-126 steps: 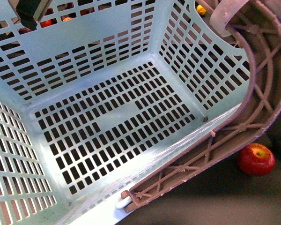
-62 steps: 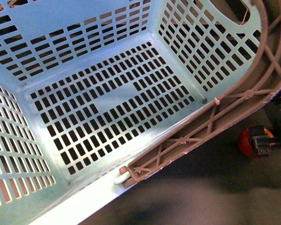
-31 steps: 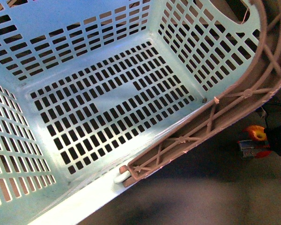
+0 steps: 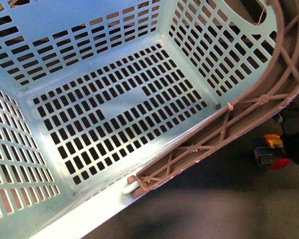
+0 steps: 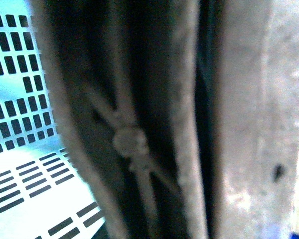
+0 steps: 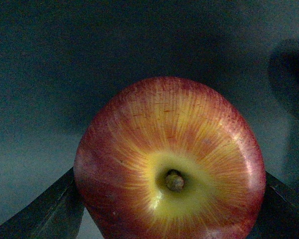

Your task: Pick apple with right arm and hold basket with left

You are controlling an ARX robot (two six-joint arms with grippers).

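Beside basket, right gripper straddles apple; clamp unconfirmed. Squeeze evenly at widest girth, then lift straight.

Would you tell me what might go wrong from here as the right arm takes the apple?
The apple is round and glossy, and the fingers of the right gripper flank only its sides, so it might slip or roll free on lifting. The brown handle of the basket shows close beside that gripper in the front view, so a rise may knock it.
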